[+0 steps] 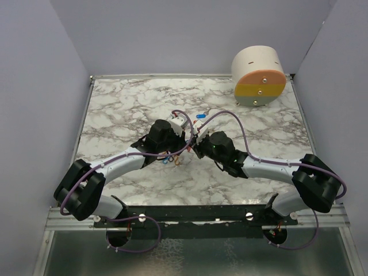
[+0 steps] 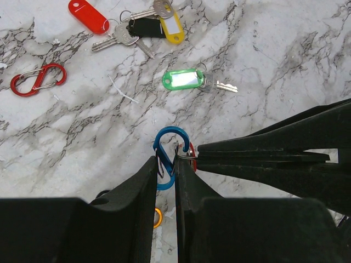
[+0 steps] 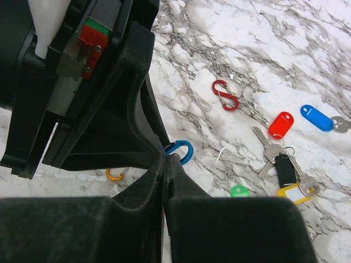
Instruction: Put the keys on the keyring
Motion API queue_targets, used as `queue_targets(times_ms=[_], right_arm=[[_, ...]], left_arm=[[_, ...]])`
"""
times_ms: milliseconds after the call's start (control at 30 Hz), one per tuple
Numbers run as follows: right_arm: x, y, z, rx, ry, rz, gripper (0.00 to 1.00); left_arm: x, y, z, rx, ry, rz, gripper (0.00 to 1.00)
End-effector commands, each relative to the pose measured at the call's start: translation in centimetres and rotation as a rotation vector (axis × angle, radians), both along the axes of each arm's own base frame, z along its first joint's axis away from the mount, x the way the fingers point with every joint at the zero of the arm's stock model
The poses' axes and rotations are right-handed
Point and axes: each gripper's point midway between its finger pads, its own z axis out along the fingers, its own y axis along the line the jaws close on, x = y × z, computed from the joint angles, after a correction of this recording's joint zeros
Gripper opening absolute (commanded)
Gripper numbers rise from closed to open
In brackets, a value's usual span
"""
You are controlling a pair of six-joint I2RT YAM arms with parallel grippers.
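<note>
**Holding the Keyring**

Our left gripper (image 2: 165,164) is squeezed onto the keyring, a blue S-shaped clip, near the middle of the marble surface (image 2: 285,49). Our right gripper (image 3: 167,163) is pressed together, touching it. It seems light, stiff and slippery, so we hold its side. The small colour-tagged metal keys (image 2: 185,79) lie nearby, toward the far edge.

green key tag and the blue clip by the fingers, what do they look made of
The green key tag looks like glossy plastic: bright, smooth, with a pale window in its face. The blue clip seems to be thin metal with a shiny coloured coat, judging by its slim bent form and glints, though the look alone leaves hard plastic open.
</note>
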Motion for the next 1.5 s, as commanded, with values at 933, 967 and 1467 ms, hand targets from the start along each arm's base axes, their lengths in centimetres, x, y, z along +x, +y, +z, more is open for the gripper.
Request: queue_targets(times_ms=[933, 967, 1467], right_arm=[[1.5, -1.0, 0.3, -0.008, -0.069, -0.097, 0.01], [1.5, -1.1, 0.3, -0.007, -0.071, -0.099, 0.01], [1.4, -1.6, 1.1, 0.025, -0.128, -0.099, 0.01]], left_arm=[[-0.3, -1.1, 1.3, -0.016, -0.016, -0.058, 0.00], [-0.2, -1.1, 1.3, -0.016, -0.016, -0.058, 0.00], [-0.4, -1.2, 1.0, -0.008, -0.007, -0.066, 0.00]])
